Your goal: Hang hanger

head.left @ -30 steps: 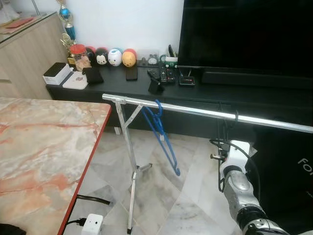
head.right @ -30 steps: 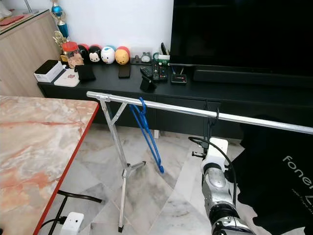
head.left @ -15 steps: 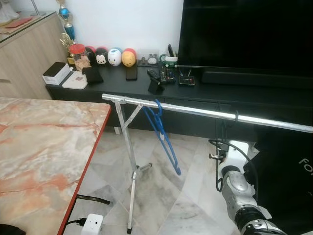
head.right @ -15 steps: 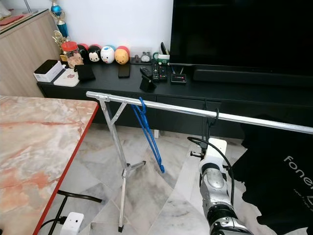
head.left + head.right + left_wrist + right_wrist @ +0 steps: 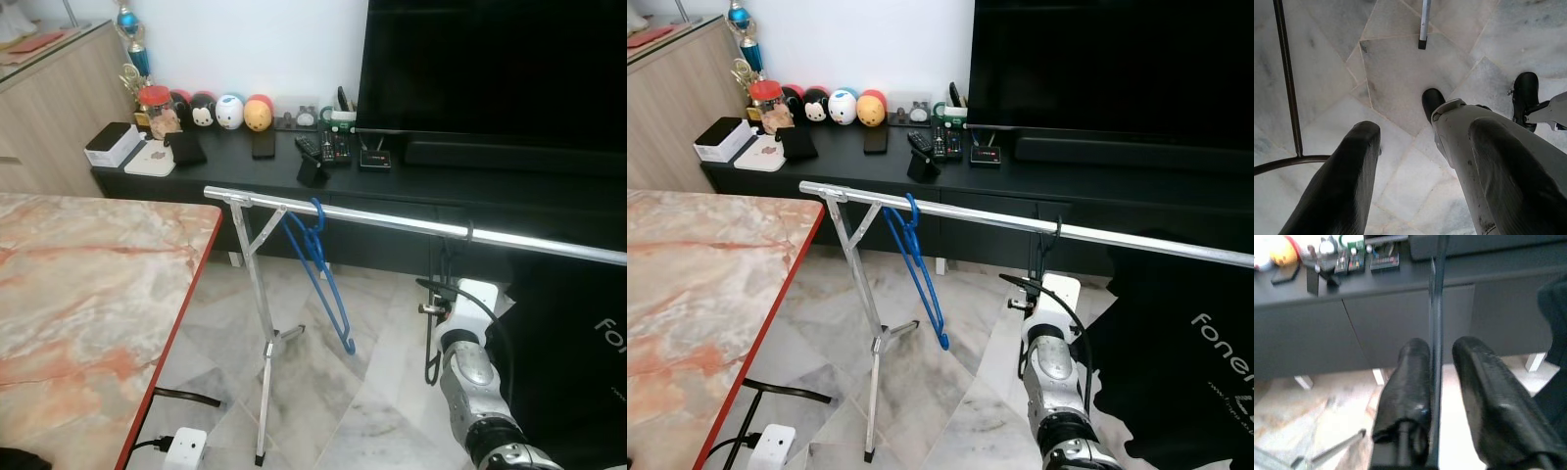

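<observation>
A silver rail (image 5: 392,222) on a metal stand crosses the view. A blue hanger (image 5: 323,269) hangs near the rail's left end. Further right, a thin black hanger (image 5: 429,343) is hooked over the rail and hangs down beside my right arm (image 5: 470,362). In the right wrist view the right gripper (image 5: 1442,345) has its fingers slightly apart. The black hanger's bar (image 5: 1436,308) runs between them, against one finger. My left gripper (image 5: 1420,147) hangs open over the marble floor.
A marble-topped table (image 5: 88,294) with a red edge is at the left. A black TV console (image 5: 411,186) with small objects and a TV (image 5: 490,69) stand behind the rail. A black cloth (image 5: 1185,343) hangs at the right. A power strip (image 5: 184,448) lies on the floor.
My right arm has hardly moved, still just under the rail, and the black hanger looks much the same. The blue hanger has swung slightly.
</observation>
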Controlling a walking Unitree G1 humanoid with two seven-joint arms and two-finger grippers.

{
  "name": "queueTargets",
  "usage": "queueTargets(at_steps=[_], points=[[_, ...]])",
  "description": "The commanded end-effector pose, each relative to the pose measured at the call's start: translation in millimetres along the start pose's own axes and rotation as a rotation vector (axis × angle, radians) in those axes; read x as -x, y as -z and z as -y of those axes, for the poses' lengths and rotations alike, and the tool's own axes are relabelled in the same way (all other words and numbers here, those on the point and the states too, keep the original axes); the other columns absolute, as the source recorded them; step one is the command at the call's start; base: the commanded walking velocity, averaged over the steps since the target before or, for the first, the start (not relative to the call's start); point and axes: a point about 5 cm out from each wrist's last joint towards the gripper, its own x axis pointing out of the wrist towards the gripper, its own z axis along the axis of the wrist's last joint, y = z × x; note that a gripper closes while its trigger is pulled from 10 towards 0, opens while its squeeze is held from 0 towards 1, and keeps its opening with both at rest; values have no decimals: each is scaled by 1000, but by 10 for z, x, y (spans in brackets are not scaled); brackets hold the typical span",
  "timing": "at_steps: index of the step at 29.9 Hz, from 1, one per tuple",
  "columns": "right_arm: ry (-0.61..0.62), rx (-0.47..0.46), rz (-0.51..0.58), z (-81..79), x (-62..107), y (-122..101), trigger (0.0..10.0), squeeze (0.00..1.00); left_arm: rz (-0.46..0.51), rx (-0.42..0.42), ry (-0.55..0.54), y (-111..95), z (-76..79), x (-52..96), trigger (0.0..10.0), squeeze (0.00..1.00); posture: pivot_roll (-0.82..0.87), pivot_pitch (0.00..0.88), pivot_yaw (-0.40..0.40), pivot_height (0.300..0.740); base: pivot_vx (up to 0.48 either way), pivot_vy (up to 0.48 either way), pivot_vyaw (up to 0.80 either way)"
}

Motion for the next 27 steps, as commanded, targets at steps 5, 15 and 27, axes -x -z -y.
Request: queueTargets(at_steps=[5, 15, 27], points=[[-24, 14, 54, -34, 62, -11, 10000, 1000, -13, -23, -7, 9, -36, 6, 10000, 0, -25, 0, 11, 740, 0, 0, 0], [-1, 61, 169, 21, 284, -9, 10000, 1000, -11, -23, -5, 7, -35, 6, 10000, 0, -28, 0, 9, 740, 0, 0, 0], [297, 62, 104, 363, 541, 147, 10000, 1000, -12, -31, -3, 15, -30, 7, 10000, 0, -32, 0, 7, 740, 0, 0, 0]])
